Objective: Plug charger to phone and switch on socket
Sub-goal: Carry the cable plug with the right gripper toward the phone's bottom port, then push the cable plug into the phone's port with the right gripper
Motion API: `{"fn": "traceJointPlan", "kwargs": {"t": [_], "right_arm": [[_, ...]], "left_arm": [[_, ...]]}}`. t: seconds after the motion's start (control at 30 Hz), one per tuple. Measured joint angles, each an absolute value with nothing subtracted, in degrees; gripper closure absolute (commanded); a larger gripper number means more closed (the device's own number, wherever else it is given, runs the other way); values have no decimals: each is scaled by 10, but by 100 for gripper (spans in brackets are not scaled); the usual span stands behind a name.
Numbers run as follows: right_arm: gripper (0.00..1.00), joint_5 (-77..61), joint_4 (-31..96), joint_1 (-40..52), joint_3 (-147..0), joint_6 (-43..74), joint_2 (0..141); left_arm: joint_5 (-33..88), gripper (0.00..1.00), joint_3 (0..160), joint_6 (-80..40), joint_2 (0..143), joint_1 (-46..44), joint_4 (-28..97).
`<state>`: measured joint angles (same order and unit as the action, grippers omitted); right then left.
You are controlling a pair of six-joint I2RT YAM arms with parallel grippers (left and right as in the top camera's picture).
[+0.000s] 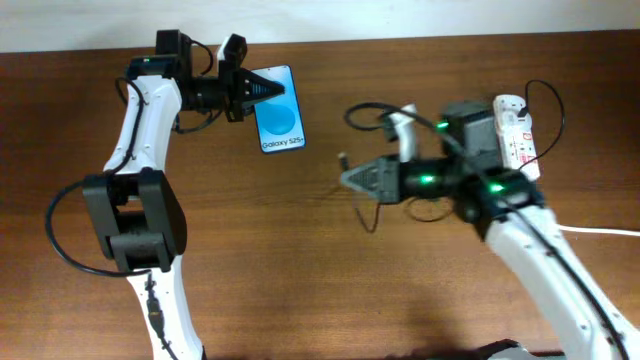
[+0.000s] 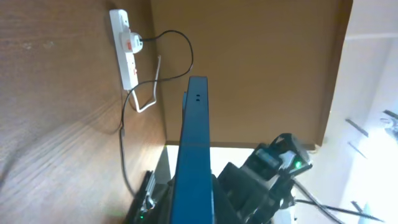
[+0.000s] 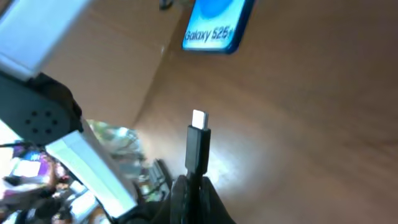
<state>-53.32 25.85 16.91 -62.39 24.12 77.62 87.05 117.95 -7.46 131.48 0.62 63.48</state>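
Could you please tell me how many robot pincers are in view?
2. The left pincer holds the phone at far left; the right pincer holds the charger near centre. None seems hidden.

Brown wood-grain table (image 1: 300, 250), pale surface (image 1: 400, 12) beyond.

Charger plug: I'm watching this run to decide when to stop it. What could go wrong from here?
1. The right gripper holds the charger by its plug, apart from the phone; an off-line approach could scrape the frame.
2. The left gripper clamps the phone at one end only, so a push may pivot it.
3. The charger's cable loops beside the right arm toward the socket and may snag.
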Motion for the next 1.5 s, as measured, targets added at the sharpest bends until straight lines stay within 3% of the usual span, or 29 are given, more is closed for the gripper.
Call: {"fn": "traceJointPlan", "kwargs": {"t": [0.23, 0.43, 1.5], "right_arm": [[96, -480, 70, 292, -615, 436, 893], [96, -463, -8, 298, -613, 495, 910], [96, -420, 34, 298, -613, 405, 909]], "left_arm": [[870, 100, 1180, -74, 1315, 4, 634], [870, 100, 1180, -75, 1315, 4, 635], [830, 100, 1180, -75, 1315, 5, 636]]}}
